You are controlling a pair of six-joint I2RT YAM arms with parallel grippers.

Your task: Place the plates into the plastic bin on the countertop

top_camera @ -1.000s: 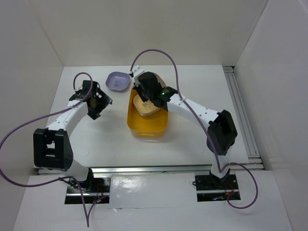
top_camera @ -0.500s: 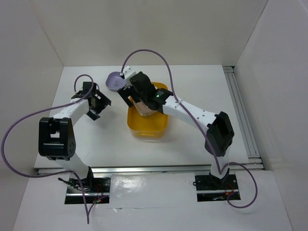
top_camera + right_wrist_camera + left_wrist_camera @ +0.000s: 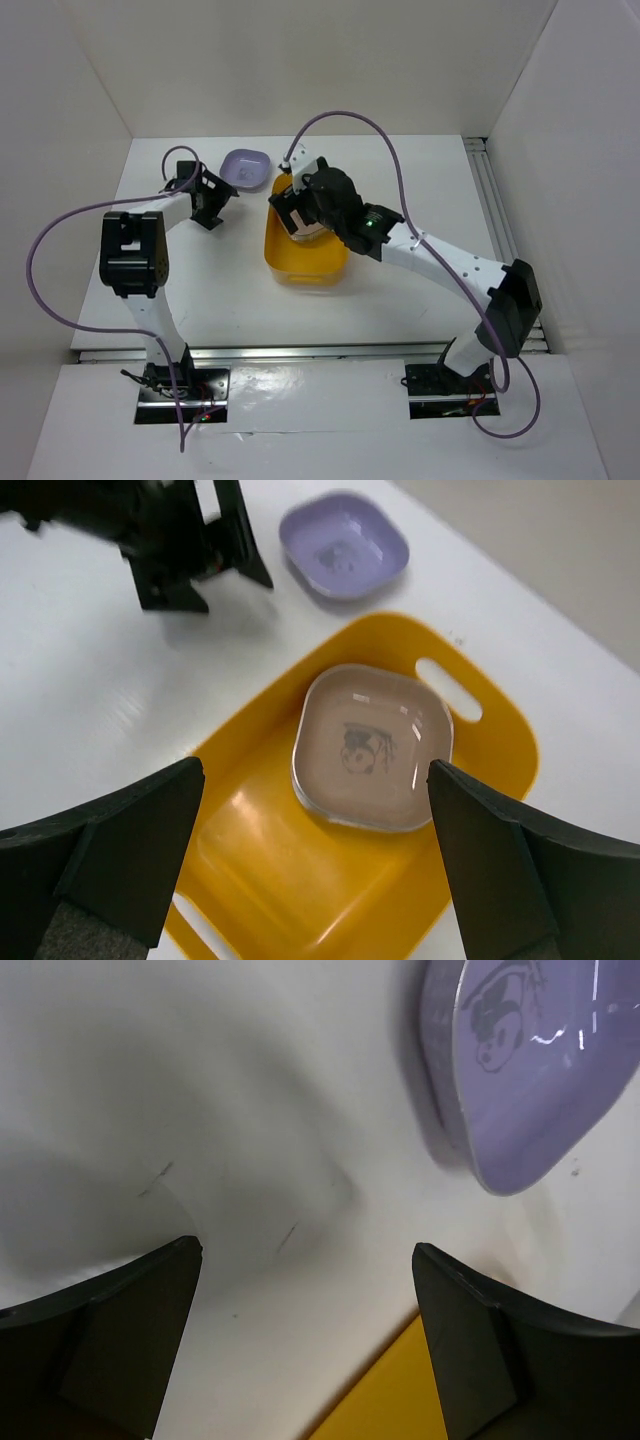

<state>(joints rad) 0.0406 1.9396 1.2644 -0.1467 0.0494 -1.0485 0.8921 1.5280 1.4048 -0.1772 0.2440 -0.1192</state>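
White countertop (image 3: 400,180), plastic bin (image 3: 300,268) lengthwise away from arms, brown plate (image 3: 372,745) flat in far half, lavender plate (image 3: 245,168) outside, left gripper (image 3: 305,1250), right gripper (image 3: 315,770) both spread.

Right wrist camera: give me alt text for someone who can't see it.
A brown plate lies inside the yellow-orange plastic bin, near its handle slot, seen between the open, empty fingers of the right gripper. A lavender plate sits outside the bin on the white countertop, with the left gripper beside it, not touching.
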